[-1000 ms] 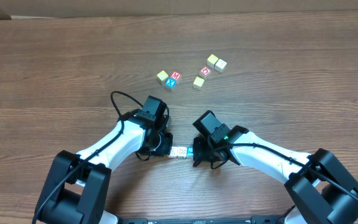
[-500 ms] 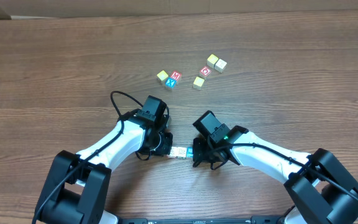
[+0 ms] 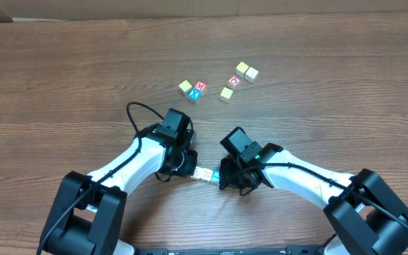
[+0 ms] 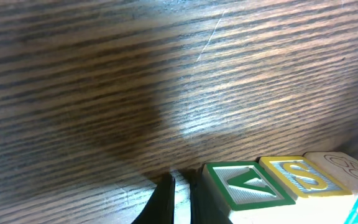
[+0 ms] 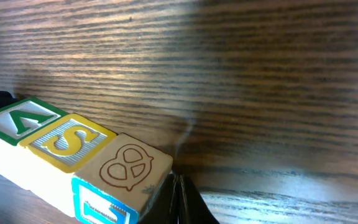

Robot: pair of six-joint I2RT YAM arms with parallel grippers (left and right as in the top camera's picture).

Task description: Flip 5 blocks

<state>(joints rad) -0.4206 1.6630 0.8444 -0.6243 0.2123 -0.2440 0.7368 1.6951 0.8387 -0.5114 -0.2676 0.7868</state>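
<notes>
A row of three blocks [image 3: 205,173] lies on the table between my two grippers. In the left wrist view they read green-framed block [image 4: 247,185], yellow S block [image 4: 300,175] and pretzel-face block [image 4: 342,165]. My left gripper [image 4: 175,198] is shut and empty, its tips against the green block's outer side. The right wrist view has the pretzel block [image 5: 128,167], the S block [image 5: 71,140] and the green block [image 5: 20,118]. My right gripper [image 5: 178,198] is shut and empty, pressed against the pretzel block's side. From overhead, the left gripper [image 3: 190,168] and right gripper [image 3: 220,176] flank the row.
Several more blocks lie farther out on the wooden table [image 3: 62,78]: a yellow one [image 3: 185,86] beside a red M block [image 3: 200,86] and a blue one [image 3: 195,93], then a yellow one [image 3: 226,93], a red one [image 3: 234,81] and two pale ones [image 3: 246,71].
</notes>
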